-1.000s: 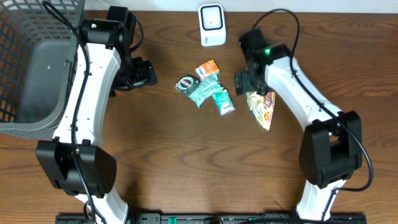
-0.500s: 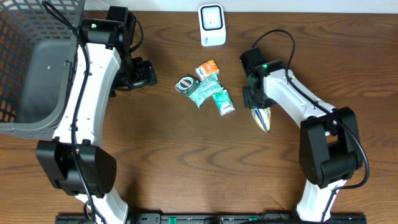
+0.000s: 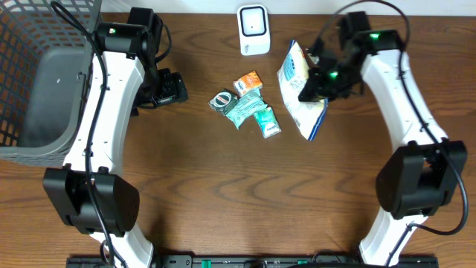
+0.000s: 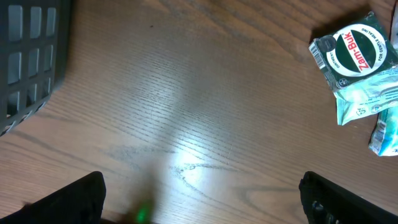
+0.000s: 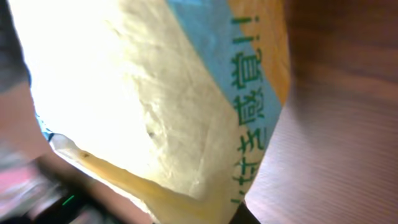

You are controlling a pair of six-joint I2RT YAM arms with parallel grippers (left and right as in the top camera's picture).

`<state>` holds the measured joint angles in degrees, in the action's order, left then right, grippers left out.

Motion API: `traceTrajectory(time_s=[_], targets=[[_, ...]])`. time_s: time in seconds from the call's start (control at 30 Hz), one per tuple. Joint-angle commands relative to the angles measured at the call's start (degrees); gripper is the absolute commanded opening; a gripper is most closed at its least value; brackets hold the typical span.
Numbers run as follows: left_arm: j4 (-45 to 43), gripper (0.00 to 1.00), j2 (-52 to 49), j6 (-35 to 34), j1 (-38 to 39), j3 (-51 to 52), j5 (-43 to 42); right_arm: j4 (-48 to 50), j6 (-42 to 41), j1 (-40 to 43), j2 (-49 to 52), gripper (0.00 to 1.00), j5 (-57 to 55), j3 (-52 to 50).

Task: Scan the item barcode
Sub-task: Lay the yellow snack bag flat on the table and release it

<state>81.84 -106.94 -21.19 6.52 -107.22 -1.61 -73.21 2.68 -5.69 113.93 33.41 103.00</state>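
Gripping snack bag (image 3: pixel 299 104) over brown wood table (image 3: pixel 223 186), right claw (image 3: pixel 318 79) clamped; left claw (image 3: pixel 177 88) wide, empty, near grey basket (image 3: pixel 52 82)

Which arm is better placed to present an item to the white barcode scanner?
Right. The right gripper is shut on the white-and-blue snack bag, lifted beside the white scanner; the left gripper hangs open, empty.

It looked like a mock shop checkout. A white boxy barcode scanner (image 3: pixel 253 30) stood at the brown wood-grain table's (image 3: pixel 223 201) far edge, a grey plastic mesh shopping basket (image 3: pixel 22 45) at its left edge, and small printed retail packets (image 3: pixel 245 106) mid-table.
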Motion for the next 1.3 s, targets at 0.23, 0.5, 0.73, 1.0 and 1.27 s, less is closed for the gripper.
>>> traceTrajectory(time_s=[0.23,0.5,0.73,1.0,1.27], targets=[[0.2,0.98,1.0,-0.3,0.0,0.1,-0.1,14.5,3.1,10.3,-0.3,0.18,12.3,-25.0],[0.2,0.98,1.0,-0.3,0.0,0.1,-0.1,6.4,-5.0,19.1,-0.5,0.18,-3.8,-16.5],[0.2,0.98,1.0,-0.3,0.0,0.1,-0.1,-8.4,-5.0,16.2,-0.5,0.37,-12.3,0.8],[0.2,0.98,1.0,-0.3,0.0,0.1,-0.1,-7.8,-4.8,5.0,-0.4,0.17,-18.9,1.9],[0.2,0.98,1.0,-0.3,0.0,0.1,-0.1,3.7,-13.1,-0.4,-0.4,0.1,-35.1,-10.0]])
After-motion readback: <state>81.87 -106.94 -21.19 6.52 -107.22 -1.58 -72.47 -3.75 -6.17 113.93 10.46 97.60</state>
